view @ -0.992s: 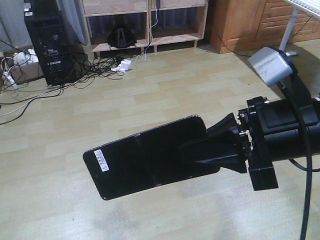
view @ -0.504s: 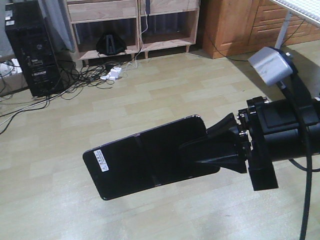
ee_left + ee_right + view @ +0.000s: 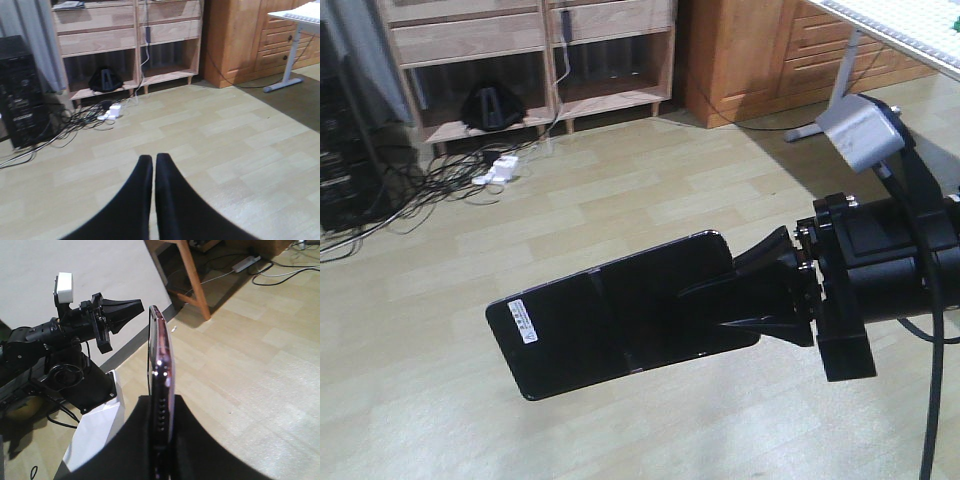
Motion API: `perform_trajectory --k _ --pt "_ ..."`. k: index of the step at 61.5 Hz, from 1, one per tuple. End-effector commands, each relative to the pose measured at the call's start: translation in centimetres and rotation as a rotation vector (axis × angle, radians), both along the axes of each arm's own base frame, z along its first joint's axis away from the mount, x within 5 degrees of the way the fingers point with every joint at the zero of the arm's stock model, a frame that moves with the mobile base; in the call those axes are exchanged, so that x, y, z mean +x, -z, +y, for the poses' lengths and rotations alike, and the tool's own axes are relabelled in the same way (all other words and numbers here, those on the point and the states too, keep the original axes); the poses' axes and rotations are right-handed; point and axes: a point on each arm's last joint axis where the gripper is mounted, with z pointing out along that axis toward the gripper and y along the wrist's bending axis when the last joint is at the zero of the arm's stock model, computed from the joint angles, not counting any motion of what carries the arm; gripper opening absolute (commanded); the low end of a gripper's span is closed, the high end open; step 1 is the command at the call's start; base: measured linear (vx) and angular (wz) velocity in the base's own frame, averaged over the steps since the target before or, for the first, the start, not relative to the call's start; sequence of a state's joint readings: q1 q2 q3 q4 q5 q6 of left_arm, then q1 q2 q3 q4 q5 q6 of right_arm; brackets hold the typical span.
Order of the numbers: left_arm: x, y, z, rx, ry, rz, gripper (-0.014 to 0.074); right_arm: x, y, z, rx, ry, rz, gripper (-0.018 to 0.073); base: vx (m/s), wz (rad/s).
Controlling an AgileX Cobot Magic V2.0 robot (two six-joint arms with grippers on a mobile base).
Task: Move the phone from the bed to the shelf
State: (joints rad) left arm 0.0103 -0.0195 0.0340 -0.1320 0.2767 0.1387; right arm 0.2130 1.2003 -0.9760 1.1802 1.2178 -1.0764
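The phone (image 3: 605,325) is a glossy black slab with a white barcode sticker, held out tilted above the wood floor. My right gripper (image 3: 708,306) is shut on its right end. Seen edge-on in the right wrist view, the phone (image 3: 161,360) stands between the two black fingers of the right gripper (image 3: 161,407). My left gripper (image 3: 153,159) is shut with nothing in it, and it also shows as the left gripper (image 3: 136,305) to the phone's left. The pale wooden shelf (image 3: 520,40) stands across the floor at the back, as does the shelf (image 3: 100,40). The bed is out of view.
A black computer tower (image 3: 20,95) stands left of the shelf, with tangled cables and a white power strip (image 3: 112,111) on the floor before it. An orange-brown cabinet (image 3: 235,40) and a white table leg (image 3: 290,65) stand at the right. A dark object (image 3: 105,80) sits on the shelf's low board.
The whole background has slid left in the front view: shelf and cabinet shifted left and the tower is nearly out of frame. The phone stays fixed in the right gripper.
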Motion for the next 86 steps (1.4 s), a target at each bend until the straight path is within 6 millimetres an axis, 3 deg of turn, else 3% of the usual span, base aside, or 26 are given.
perform_trajectory --k 1,86 --pt "0.08 -0.6 0.06 -0.011 -0.007 -0.075 0.0001 -1.15 -1.93 0.23 0.102 -0.059 -0.006 -0.0001 0.29 -0.21" --pt "0.08 -0.6 0.06 -0.011 -0.007 -0.075 0.0001 -1.13 -1.93 0.23 0.102 -0.058 -0.007 -0.0001 0.3 -0.12"
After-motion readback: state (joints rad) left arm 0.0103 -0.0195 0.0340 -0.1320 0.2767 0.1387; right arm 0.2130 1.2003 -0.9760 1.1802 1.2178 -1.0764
